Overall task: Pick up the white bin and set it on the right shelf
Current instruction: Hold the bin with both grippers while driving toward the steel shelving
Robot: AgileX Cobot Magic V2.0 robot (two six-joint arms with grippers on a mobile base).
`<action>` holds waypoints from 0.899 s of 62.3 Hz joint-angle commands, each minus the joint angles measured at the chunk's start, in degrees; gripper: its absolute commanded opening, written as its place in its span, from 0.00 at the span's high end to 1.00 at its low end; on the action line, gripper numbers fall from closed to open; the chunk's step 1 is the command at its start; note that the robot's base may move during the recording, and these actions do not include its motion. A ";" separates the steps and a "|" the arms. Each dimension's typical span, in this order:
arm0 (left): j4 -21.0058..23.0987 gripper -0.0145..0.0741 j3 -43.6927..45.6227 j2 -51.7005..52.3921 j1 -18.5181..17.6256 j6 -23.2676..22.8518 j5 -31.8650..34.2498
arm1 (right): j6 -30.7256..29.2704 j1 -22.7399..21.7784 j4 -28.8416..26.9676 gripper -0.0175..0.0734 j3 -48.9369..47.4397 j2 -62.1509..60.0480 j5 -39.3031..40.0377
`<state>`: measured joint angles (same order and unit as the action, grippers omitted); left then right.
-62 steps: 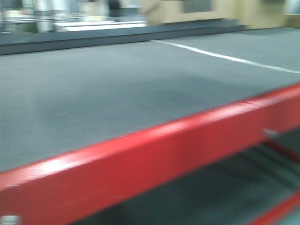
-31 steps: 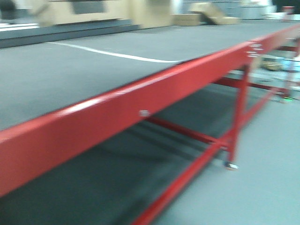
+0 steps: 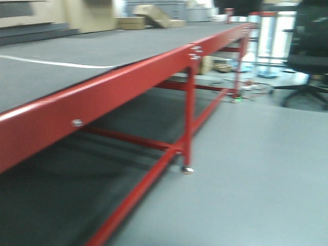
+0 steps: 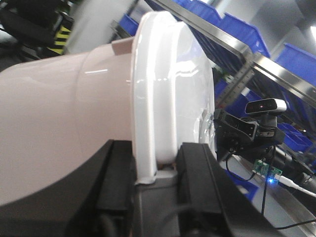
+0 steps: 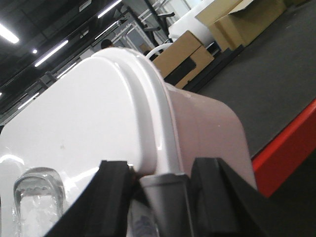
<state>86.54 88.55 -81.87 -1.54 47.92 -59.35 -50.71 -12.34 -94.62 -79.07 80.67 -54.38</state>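
Observation:
The white bin, pale pinkish body with a white lid, is held between my two grippers. My left gripper is shut on the lid's rim at one end, black fingers on either side of it. My right gripper is shut on the rim at the other end of the bin. A shiny steel rack with a perforated upright and blue crates stands behind the bin in the left wrist view. The bin and grippers do not show in the front view.
A long red-framed table with a grey top runs along the left of the front view, grey floor to its right. An office chair and clutter stand far right. Cardboard boxes lie on the far part of the table.
The front view has swung to the right: the red table slid left, and its legs, the open floor and the chair came into view.

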 commanded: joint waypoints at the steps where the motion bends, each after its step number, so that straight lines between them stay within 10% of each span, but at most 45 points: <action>1: 4.60 0.97 1.83 2.14 -3.68 1.58 -15.32 | -0.08 2.76 -6.85 0.74 -2.72 -3.11 -16.43; 56: 4.60 0.97 1.83 2.14 -3.68 1.58 -15.32 | -0.08 2.76 -6.85 0.74 -2.72 -3.11 -16.48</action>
<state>86.54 88.55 -81.87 -1.54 47.92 -59.45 -50.71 -12.34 -94.75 -79.07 80.67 -54.38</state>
